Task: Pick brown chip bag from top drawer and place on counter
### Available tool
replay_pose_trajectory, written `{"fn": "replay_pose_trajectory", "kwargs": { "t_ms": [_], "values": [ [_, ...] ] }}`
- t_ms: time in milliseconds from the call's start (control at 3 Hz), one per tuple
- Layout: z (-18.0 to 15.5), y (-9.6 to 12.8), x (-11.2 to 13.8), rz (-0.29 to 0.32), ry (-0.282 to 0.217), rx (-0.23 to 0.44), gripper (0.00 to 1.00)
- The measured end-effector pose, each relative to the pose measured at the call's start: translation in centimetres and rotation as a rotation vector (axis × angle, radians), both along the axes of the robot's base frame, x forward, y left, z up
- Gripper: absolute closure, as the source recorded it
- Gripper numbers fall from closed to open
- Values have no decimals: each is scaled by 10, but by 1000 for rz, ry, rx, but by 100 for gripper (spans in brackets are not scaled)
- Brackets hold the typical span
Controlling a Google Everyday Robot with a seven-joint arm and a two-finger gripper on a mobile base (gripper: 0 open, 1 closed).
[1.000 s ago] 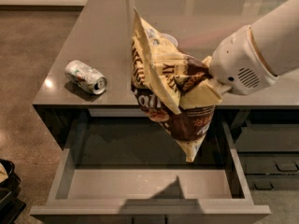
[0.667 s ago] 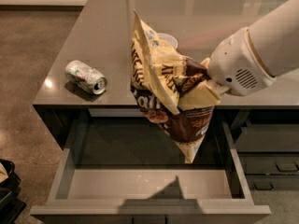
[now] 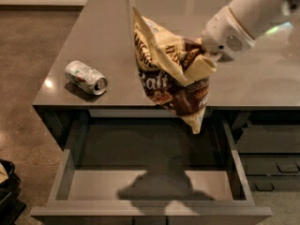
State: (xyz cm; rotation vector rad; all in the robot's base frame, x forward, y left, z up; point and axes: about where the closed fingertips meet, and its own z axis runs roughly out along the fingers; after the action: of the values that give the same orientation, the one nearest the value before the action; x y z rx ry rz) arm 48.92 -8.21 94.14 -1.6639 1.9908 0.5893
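Note:
The brown chip bag (image 3: 171, 74), cream and dark brown foil with large lettering, hangs in the air over the counter's front edge and the back of the open top drawer (image 3: 150, 182). My gripper (image 3: 204, 55) holds the bag by its upper right side; the white arm reaches in from the upper right. The fingers are hidden by the bag and the arm's wrist. The drawer is pulled far out and its grey inside holds nothing but the bag's shadow. The glossy grey-brown counter (image 3: 108, 32) stretches behind the bag.
A crushed silver can (image 3: 86, 77) lies on its side on the counter's left front part. Narrower dark drawers (image 3: 272, 158) sit to the right of the open drawer. A dark object (image 3: 7, 186) is at the lower left on the brown floor.
The bag and the arm have shifted back toward the counter. The can has not moved.

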Motion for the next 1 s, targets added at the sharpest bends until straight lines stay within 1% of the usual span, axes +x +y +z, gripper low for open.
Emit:
{"fn": "replay_pose_trajectory", "kwargs": {
  "t_ms": [333, 667, 1000],
  "values": [
    [-17, -2, 44, 98, 80, -69, 100],
    [-3, -16, 84, 88, 54, -73, 100],
    [30, -45, 119, 0, -39, -92, 100]
  ]
}}
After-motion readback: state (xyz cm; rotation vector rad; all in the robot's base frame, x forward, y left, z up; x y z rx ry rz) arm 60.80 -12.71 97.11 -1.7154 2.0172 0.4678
